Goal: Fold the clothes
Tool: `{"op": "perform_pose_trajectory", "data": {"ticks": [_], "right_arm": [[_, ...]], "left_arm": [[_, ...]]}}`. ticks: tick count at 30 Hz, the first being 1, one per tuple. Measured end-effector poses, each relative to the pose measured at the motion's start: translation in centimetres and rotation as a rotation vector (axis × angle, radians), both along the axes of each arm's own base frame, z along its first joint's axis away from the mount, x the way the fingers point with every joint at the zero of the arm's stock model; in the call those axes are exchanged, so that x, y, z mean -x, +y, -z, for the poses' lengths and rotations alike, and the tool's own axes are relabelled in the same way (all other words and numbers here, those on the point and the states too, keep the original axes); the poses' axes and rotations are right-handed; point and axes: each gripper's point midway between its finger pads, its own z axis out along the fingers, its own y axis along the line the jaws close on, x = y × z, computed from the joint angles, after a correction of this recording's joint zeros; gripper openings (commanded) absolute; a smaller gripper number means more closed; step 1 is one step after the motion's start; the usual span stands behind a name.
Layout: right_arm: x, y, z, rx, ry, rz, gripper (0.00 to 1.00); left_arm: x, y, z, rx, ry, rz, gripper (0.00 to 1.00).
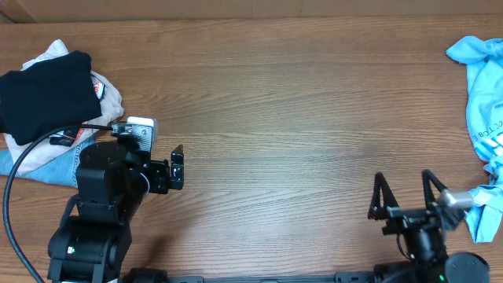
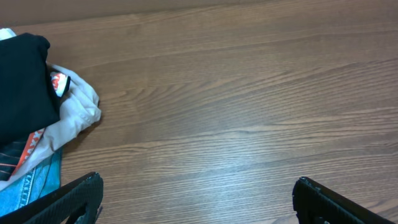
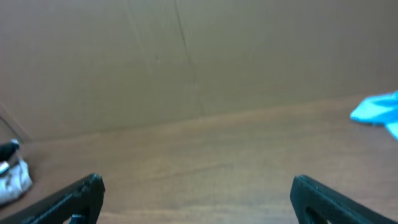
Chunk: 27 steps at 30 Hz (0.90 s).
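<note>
Fingers up close: on the left wrist camera the left gripper (image 2: pixel 198 182) is spread wide. One black finger (image 2: pixel 71 199) sits at 7 o'clock of the frame and the other at 5, with nothing but bare wood between them, so I read it as empty. Overhead, that arm sits at 7 o'clock on the table (image 1: pixel 275 102), its nose turned toward 12 o'clock. A black cable (image 1: pixel 6 200) loops off it toward the left edge.

Over to the right gripper (image 1: pixel 403 181), down at 5 o'clock and pointing toward 12. Its two fingers are well apart, so it's wide as well and holding nothing. Its wrist camera shows the same broad gap over wood, with a plain brown wall (image 3: pixel 186 62) behind.

Now the black shirt (image 1: pixel 43 98): it's up at 10 o'clock, at the left edge of the table, a compact dark bundle on top of a small heap. Neither gripper touches it; the left one is near, the right one well apart. Under it I can make out a white garment (image 1: pixel 110 98) with a red mark, poking out on the 3 o'clock side. A pale blue cloth (image 1: pixel 39 169) lies at the bottom of the heap, toward 6 o'clock. I can't tell from here how neatly the black shirt is folded.

Across the table at 3 o'clock lies a light blue shirt (image 1: pixel 483 94), crumpled, running down the right edge to the right arm. I can't tell whether they touch.
</note>
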Motion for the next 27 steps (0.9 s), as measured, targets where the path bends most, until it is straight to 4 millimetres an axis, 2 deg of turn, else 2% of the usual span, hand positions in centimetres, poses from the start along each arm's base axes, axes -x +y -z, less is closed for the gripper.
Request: {"op": "perform_pose_trajectory", "data": {"ticks": [2, 10, 16, 19, 21, 23, 27], "right_arm": [[-0.9, 0.1, 0.5, -0.001, -0.018, 0.0, 1.0], [-3.1, 0.4, 0.1, 0.014, -0.176, 0.0, 1.0], [-4.5, 0.5, 1.5, 0.022, -0.266, 0.003, 1.0], [-5.2, 0.6, 3.3, 0.024, -0.278, 0.003, 1.0], [-5.8, 0.7, 6.8, 0.037, -0.174, 0.002, 1.0], [-6.0, 0.7, 9.2, 0.047, -0.084, -0.001, 1.0], [-6.0, 0.8, 10.2, 0.052, -0.041, -0.009, 1.0]], "left_arm": [[0.0, 0.0, 0.0, 0.0, 0.001, 0.0, 1.0], [0.0, 0.0, 0.0, -0.002, 0.0, -0.002, 1.0], [0.0, 0.1, 0.0, -0.002, 0.001, -0.002, 1.0], [0.0, 0.1, 0.0, -0.002, 0.001, -0.003, 1.0], [0.0, 0.1, 0.0, -0.002, 0.001, -0.002, 1.0], [0.0, 0.1, 0.0, -0.002, 0.0, -0.003, 1.0], [0.0, 0.1, 0.0, -0.002, 0.0, -0.003, 1.0]]}}
